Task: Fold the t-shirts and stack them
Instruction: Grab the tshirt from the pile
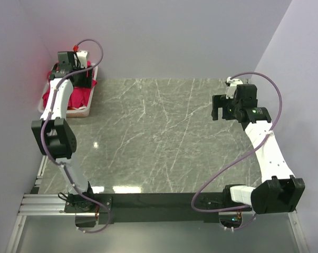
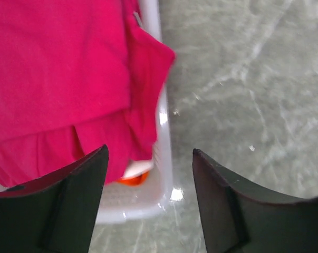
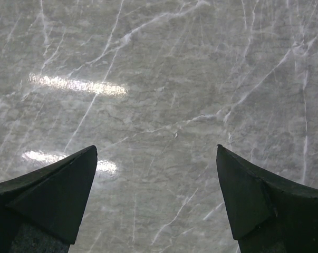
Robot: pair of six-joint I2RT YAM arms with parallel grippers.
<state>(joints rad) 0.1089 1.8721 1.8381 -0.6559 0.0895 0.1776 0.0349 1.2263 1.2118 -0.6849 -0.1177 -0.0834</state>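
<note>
Plainly, both jaws wide, empty (left by t-shirts (image 2: 58, 79)).

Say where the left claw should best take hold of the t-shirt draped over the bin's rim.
Probably the t-shirt flap lying over the white bin rim: it is a free edge, while the rest lies rumpled with raised folds. Come straight down from above, the open left claw straddling that flap.
</note>
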